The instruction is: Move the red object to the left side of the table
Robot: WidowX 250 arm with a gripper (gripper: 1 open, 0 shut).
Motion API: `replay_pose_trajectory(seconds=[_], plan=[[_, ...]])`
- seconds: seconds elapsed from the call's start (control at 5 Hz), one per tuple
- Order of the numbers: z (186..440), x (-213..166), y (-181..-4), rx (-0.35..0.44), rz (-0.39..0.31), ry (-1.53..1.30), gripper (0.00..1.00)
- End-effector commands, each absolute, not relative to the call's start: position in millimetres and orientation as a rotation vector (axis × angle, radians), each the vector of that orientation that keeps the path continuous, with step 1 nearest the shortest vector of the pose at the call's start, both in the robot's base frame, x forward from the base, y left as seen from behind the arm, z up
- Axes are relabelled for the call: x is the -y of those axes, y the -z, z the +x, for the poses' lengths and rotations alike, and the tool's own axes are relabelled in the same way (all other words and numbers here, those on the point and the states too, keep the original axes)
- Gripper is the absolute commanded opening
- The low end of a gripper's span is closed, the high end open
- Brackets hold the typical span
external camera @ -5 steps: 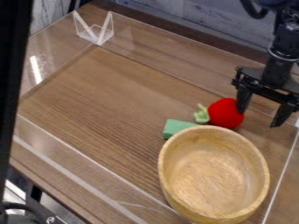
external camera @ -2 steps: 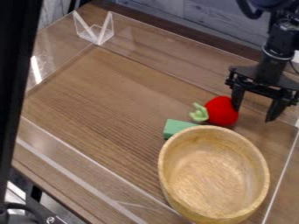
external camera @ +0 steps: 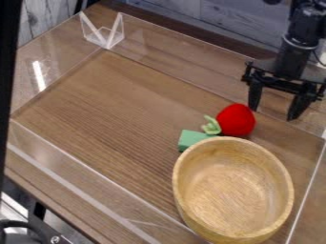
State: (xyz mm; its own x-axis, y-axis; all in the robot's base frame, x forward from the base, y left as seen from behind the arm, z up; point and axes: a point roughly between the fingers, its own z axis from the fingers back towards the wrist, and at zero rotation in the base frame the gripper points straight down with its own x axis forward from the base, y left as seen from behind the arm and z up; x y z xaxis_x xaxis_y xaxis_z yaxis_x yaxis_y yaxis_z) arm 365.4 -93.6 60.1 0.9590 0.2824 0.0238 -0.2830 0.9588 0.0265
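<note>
The red object (external camera: 234, 119) is a small bright red ball with a light-green leaf on its left, lying on the brown wood-grain table (external camera: 114, 105) toward the right side. My gripper (external camera: 281, 97) hangs just above and to the right of it, pointing down. Its black fingers (external camera: 256, 93) stand wide apart with nothing between them, clear of the red object.
A round wooden bowl (external camera: 234, 189) sits at the front right, right below the red object. A flat green piece (external camera: 193, 139) lies between them at the bowl's rim. Low clear acrylic walls border the table, with a clear bracket (external camera: 102, 31) at the back left.
The red object has shifted a little to the left. My gripper has risen slightly, moved away from it and rolled a bit about its axis, staying open.
</note>
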Motion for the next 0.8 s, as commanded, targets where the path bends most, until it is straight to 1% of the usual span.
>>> replay_pose_trajectory(seconds=[0.0, 0.2, 0.4, 0.6], plan=[[374, 98, -111.1, 0.132, -0.020, -0.283, 1.00], [372, 96, -116.5, 0.129, -0.019, -0.280, 1.00], [378, 88, -104.1, 0.106, -0.001, -0.350, 1.00], [376, 77, -90.1, 0.081, 0.019, -0.425, 1.00]])
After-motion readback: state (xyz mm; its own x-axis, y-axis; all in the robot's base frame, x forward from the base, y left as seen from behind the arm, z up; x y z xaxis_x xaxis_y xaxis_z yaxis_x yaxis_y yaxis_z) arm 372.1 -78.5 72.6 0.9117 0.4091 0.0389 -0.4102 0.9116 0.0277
